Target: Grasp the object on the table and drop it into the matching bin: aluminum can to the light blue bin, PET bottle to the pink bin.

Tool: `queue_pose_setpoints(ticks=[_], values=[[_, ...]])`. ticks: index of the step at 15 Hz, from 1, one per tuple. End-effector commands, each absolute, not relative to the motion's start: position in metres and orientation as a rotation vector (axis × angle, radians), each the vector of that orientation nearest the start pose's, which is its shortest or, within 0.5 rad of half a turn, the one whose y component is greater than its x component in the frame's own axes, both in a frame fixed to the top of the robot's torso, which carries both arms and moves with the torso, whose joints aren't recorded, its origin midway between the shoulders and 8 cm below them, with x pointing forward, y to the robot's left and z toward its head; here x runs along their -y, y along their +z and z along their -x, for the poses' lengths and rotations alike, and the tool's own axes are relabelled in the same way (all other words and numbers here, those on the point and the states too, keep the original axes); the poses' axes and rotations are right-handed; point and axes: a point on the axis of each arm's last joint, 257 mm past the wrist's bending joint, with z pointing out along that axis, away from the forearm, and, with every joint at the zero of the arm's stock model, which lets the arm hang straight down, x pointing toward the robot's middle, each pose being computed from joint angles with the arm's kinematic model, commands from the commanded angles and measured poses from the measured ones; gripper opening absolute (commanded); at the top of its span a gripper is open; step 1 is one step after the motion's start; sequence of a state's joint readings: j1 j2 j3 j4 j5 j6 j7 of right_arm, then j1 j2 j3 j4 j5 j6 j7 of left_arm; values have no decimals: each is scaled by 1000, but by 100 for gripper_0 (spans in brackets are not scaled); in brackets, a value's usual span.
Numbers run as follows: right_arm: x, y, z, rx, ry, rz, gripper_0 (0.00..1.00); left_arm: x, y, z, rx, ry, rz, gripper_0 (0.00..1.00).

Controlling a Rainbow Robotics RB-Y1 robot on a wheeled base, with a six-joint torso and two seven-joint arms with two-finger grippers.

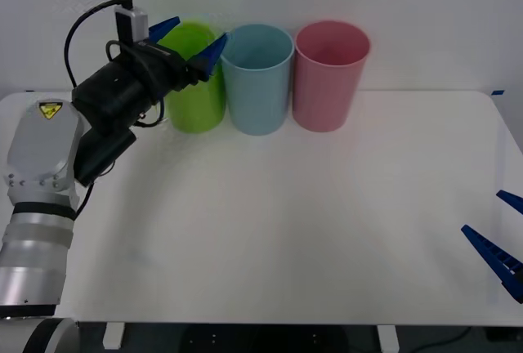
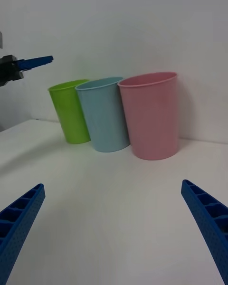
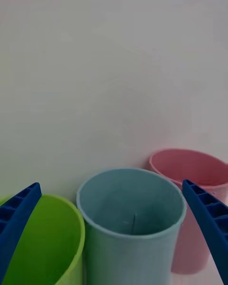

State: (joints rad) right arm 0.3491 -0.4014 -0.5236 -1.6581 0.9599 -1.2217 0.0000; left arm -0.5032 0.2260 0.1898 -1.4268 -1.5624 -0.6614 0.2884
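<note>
The aluminum can and any PET bottle are out of view. The light blue bin (image 1: 257,83) (image 2: 104,118) (image 3: 130,247) stands at the back of the white table (image 1: 286,222), with the pink bin (image 1: 329,79) (image 2: 151,118) (image 3: 194,171) touching its right side. My left gripper (image 1: 196,31) (image 3: 110,185) hangs open and holds nothing. It is at rim height over the lime green bin, its right fingertip by the blue bin's left rim. My right gripper (image 1: 483,212) (image 2: 112,185) is open well above the table's right edge.
A lime green bin (image 1: 196,104) (image 2: 71,111) (image 3: 47,242) stands left of the light blue one, the three in a tight row against a white wall. The left arm's black wrist and cable reach in from the left.
</note>
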Motion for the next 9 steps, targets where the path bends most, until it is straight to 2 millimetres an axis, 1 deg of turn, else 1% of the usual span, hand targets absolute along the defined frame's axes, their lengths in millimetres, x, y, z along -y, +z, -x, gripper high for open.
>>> queue_pose_setpoints(ticks=[1,5,9], values=[[330,-169,-342,-1441,567,465,100,-174,-38,-584,-1314,-461,-496,100],[330,-169,-342,-1441,567,465,100,-212,-49,-543,-1325,-433,-529,100],[330,-169,-342,-1441,567,465,100,-246,-63,-510,-1358,-374,-526,100]])
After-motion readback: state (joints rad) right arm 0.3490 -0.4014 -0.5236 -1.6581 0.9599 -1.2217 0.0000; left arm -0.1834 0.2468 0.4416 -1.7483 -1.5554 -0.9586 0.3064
